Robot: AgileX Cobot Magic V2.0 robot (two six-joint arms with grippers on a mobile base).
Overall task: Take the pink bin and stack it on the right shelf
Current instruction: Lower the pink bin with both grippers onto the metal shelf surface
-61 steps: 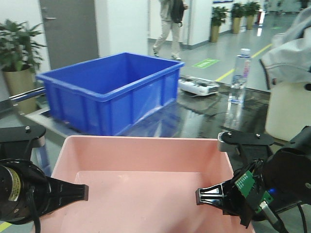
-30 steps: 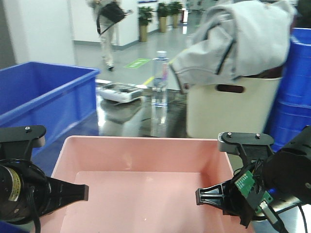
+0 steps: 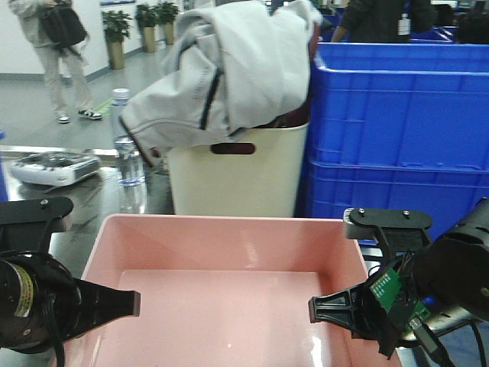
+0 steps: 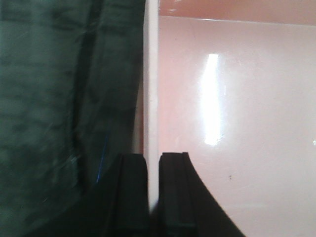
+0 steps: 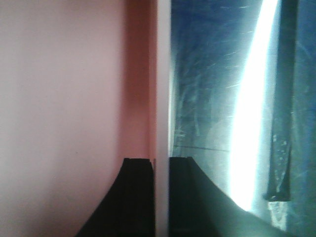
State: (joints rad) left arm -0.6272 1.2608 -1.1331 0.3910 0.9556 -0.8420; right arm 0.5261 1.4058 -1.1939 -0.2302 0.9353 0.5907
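Left gripper (image 4: 153, 163) and right gripper (image 5: 160, 165) each pinch closed on one side wall of the shallow pale-pink plastic bin (image 3: 229, 264); these thin edge grips may slip, tilting or dropping it.

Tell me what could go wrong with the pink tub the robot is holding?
The left pincer and right pincer each pinch only the thin rim of the pink bin, so it might slip or tilt. The cream bin and blue crates stand just ahead, so the pink bin might bump them if it goes forward.
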